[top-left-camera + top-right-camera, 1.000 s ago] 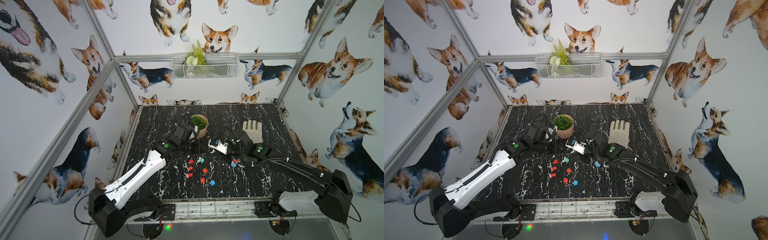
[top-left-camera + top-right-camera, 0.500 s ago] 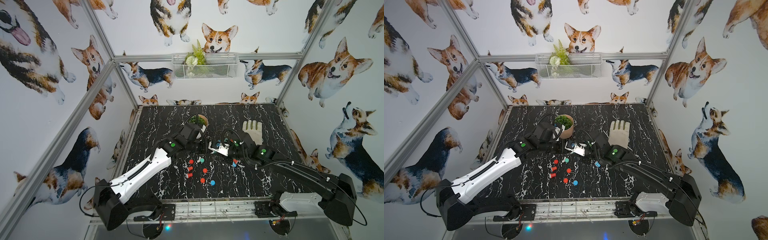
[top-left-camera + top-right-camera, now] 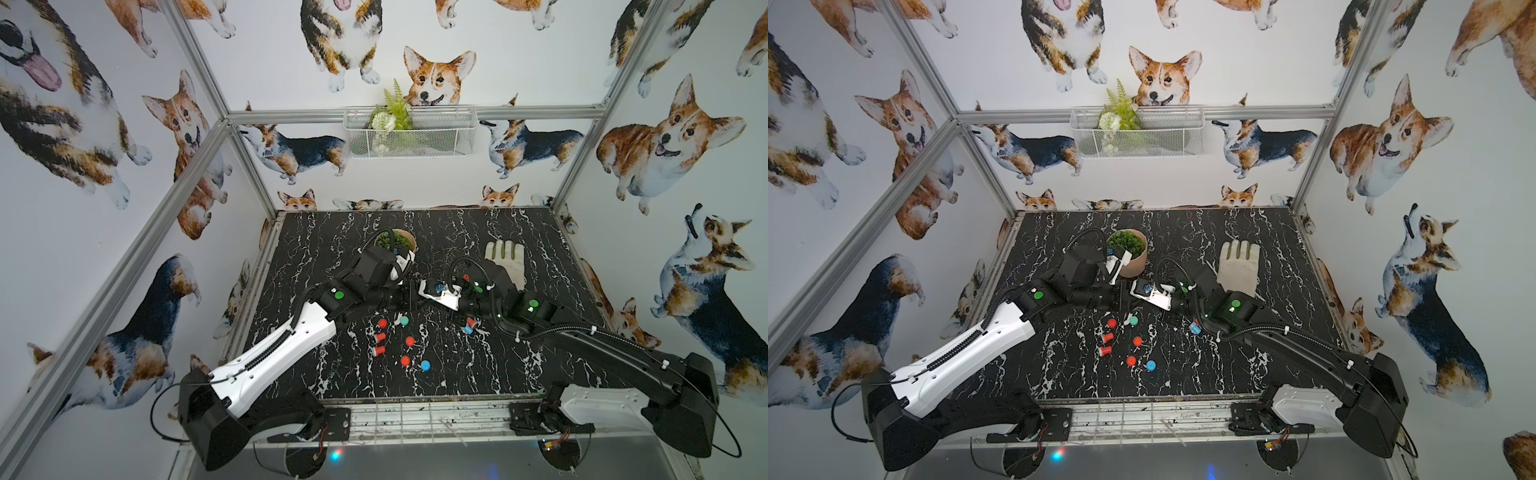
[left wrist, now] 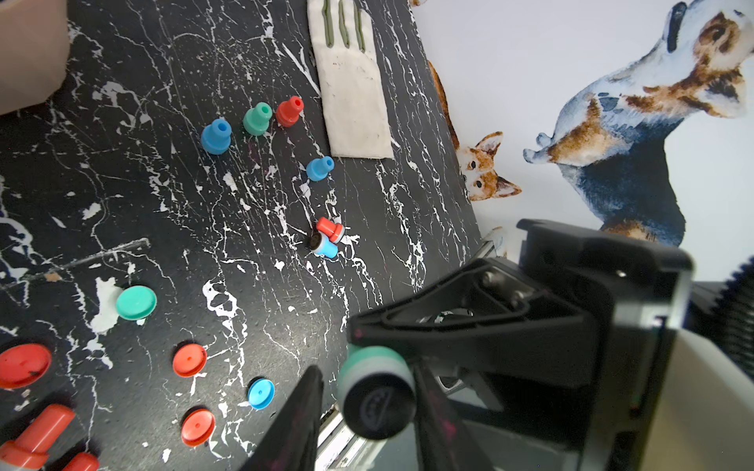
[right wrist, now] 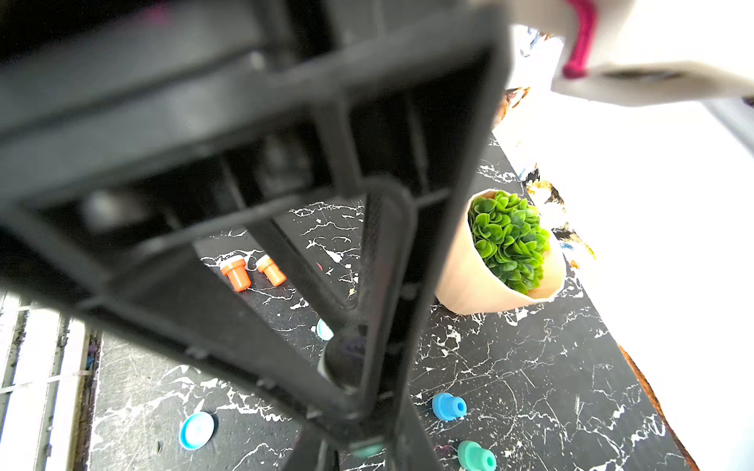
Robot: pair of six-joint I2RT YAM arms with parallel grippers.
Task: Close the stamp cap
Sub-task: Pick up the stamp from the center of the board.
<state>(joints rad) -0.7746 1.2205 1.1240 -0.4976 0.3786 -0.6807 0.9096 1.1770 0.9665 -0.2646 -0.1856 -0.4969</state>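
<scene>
The 2 arms meet over the middle of the black marbled worktop (image 3: 457, 374), and the teal stamp (image 4: 375, 391) hangs in the air between them, off the surface. The right end effector (image 4: 363, 342) is pinching the stamp by its teal body, its black triangular fingers converging on it. The stamp's dark inked face points toward the left wrist camera and is uncapped.

The left end effector (image 4: 363, 379) is narrowly spread around the stamp's head. Of its 2 fingers (image 4: 302, 420), 1 lies against the white band and the other stands off it by a thin gap.

The teal cap (image 4: 136, 302) lies flat on the worktop, well apart from the stamp. Near it are 3 small red caps (image 4: 189, 359) and 1 blue cap (image 4: 261, 393).

Farther back, 4 hollow coloured pieces stand near the pale glove (image 4: 353, 93). A red stamp and a blue one (image 4: 328, 238) lie touching on their sides. In both top views a plant pot (image 3: 1133, 257) stands just behind the left arm's wrist.
</scene>
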